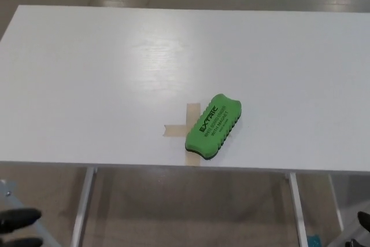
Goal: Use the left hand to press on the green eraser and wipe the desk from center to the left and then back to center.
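Observation:
The green eraser (pixel 213 125) with black lettering lies flat near the front edge of the white desk (pixel 104 73), tilted on a diagonal. It partly covers a cross of tan tape (pixel 180 128). Nothing touches it. My left hand (pixel 17 227) hangs low at the bottom left corner, below and in front of the desk, far from the eraser; two black fingertips (pixel 23 217) show apart with nothing between them. A small black piece of my right hand (pixel 365 221) peeks in at the bottom right edge.
White desk legs (pixel 85 206) and a second leg (pixel 296 206) stand under the front edge, over a brownish floor. A grey frame with a teal spot (pixel 315 238) shows at the bottom right.

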Robot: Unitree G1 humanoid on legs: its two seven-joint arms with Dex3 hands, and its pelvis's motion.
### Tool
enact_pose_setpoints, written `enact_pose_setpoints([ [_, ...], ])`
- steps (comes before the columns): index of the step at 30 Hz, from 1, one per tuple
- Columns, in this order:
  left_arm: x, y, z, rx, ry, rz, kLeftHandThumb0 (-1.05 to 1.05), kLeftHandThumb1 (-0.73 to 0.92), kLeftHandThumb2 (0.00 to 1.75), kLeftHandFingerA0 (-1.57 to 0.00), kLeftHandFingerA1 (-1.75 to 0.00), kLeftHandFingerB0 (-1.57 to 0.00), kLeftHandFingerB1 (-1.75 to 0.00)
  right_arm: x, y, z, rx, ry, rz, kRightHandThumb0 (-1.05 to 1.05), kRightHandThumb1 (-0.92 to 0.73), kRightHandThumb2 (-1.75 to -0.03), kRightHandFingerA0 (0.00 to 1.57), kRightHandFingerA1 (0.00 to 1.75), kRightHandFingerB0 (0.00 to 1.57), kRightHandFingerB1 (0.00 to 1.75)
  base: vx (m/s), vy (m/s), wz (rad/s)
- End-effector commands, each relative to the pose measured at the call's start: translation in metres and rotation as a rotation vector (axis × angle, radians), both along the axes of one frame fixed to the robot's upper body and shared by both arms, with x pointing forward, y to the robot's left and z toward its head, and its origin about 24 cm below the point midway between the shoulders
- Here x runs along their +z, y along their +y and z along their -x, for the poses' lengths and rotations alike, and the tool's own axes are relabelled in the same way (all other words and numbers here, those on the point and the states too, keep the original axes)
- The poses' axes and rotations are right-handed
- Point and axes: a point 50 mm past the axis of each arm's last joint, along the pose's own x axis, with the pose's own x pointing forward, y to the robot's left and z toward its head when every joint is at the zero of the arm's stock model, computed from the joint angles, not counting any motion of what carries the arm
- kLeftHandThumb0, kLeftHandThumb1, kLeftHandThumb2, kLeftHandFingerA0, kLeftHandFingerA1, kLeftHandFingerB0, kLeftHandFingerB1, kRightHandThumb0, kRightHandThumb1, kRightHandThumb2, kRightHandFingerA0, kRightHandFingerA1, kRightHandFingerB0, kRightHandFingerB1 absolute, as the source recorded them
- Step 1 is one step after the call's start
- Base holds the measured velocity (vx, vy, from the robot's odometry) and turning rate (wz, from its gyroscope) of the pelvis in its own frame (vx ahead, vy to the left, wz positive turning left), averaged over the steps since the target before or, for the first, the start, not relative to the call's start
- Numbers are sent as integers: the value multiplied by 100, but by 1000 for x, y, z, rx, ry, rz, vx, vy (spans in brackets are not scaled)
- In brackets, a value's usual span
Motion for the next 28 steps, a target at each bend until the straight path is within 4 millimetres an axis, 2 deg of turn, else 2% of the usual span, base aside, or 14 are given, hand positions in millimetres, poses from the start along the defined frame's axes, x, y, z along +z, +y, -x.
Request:
enact_pose_setpoints([
  [1,-74,42,32,216,255,-17,-35,56,57,-65,-43,-55,-37,-10,-7,20,-106,71,-60,-42,-74,-63,70,50,49,36,0,0,0],
  [6,-114,45,35,416,461,-57,-36,59,57,-67,-43,-48,-36,-23,1,27,-89,142,-67,-43,-75,-63,70,52,50,36,0,0,0],
  [7,-120,45,35,453,495,-52,-44,48,76,-54,-54,-37,-46,-28,7,31,-72,168,-63,-43,-75,-64,69,53,49,36,0,0,0],
  [8,-123,44,35,477,517,-49,-44,48,76,-54,-54,-37,-46,-32,12,34,-60,186,-60,-43,-75,-64,69,53,49,36,0,0,0],
  [9,-125,44,35,490,527,-47,-44,48,76,-54,-54,-37,-46,-33,14,36,-53,195,-58,-43,-75,-64,69,53,49,36,0,0,0],
  [10,-128,43,35,506,538,-40,-37,59,58,-59,-43,-42,-35,-36,17,39,-44,209,-59,-43,-75,-64,70,53,48,36,0,0,0],
  [14,-138,36,32,554,565,-16,-37,59,58,-60,-43,-43,-35,-45,24,46,17,283,-61,-42,-76,-64,69,53,47,35,0,0,0],
  [15,-141,33,32,564,571,-15,-37,60,57,-63,-44,-43,-35,-46,24,46,49,301,-60,-47,-65,-94,62,64,38,50,0,0,0],
  [16,-143,31,32,569,574,-15,-37,60,57,-63,-44,-43,-35,-46,24,46,68,311,-58,-47,-65,-94,62,64,38,50,0,0,0],
  [17,-146,29,33,580,584,-22,-46,48,78,-55,-55,-38,-47,-45,23,45,69,302,-50,-47,-64,-94,62,64,38,50,0,0,0],
  [21,-151,26,33,611,609,-30,-46,48,78,-55,-55,-39,-47,-46,22,45,48,302,-44,-48,-65,-94,62,63,39,51,0,0,0],
  [22,-152,25,32,613,612,-32,-39,58,57,-66,-44,-46,-36,-47,22,45,45,306,-51,-48,-65,-94,62,63,39,51,0,0,0],
  [28,-154,23,28,613,612,-51,-37,58,57,-69,-45,-47,-36,-47,23,47,56,308,-50,-47,-65,-94,62,63,39,51,0,0,0],
])
